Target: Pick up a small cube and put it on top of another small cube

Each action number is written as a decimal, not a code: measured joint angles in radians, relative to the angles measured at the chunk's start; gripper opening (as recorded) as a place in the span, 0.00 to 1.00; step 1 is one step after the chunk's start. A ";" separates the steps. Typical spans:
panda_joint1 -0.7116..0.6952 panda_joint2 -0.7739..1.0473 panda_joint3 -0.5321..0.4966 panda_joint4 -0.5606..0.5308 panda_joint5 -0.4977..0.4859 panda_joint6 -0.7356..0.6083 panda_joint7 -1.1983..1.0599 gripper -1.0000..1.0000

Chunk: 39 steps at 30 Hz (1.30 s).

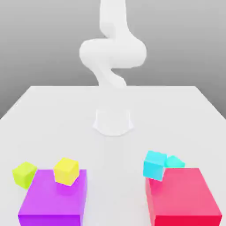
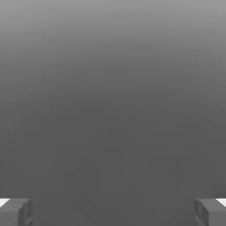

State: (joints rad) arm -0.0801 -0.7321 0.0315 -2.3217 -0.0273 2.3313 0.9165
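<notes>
Nearest, big purple block (image 1: pixel 53 198) is carrying small bright yellow cube (image 1: pixel 66 171); wide-open tool (image 2: pixel 113 212) is away from small lime cube (image 1: pixel 24 174).

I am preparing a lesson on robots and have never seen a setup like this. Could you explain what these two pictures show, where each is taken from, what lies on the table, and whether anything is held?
This is a computer simulation. The white shape in the exterior view is a robot arm standing at the far side of a white table.

Near the front lie a lime cube beside a big purple block, and a yellow cube at that block's far edge. Towards the exterior view's right sit a big red block, a cyan cube and a smaller teal piece.

The hand view comes from a camera on the arm's hand. The end effector shows two grey fingertips far apart: open, holding nothing.
</notes>
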 joint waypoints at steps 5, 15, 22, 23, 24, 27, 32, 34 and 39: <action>-0.157 0.141 0.055 -0.044 -0.059 0.063 0.241 0.50; -0.413 0.416 0.104 -0.129 -0.174 0.183 0.707 0.50; -0.534 0.603 0.076 -0.189 -0.215 0.270 1.006 0.50; -0.549 0.629 0.068 -0.197 -0.215 0.283 1.044 0.50; -0.568 0.654 0.059 -0.206 -0.211 0.297 1.080 0.50; -0.614 0.728 0.040 -0.234 -0.184 0.339 1.175 0.50; -0.662 0.841 0.024 -0.282 -0.066 0.412 1.283 0.50; -0.677 0.887 0.026 -0.292 -0.014 0.446 1.301 0.50; -0.675 1.031 0.015 -0.271 -0.016 0.563 1.322 0.50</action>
State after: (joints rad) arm -0.7547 0.2987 0.0464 -2.5926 -0.0436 2.8946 2.2383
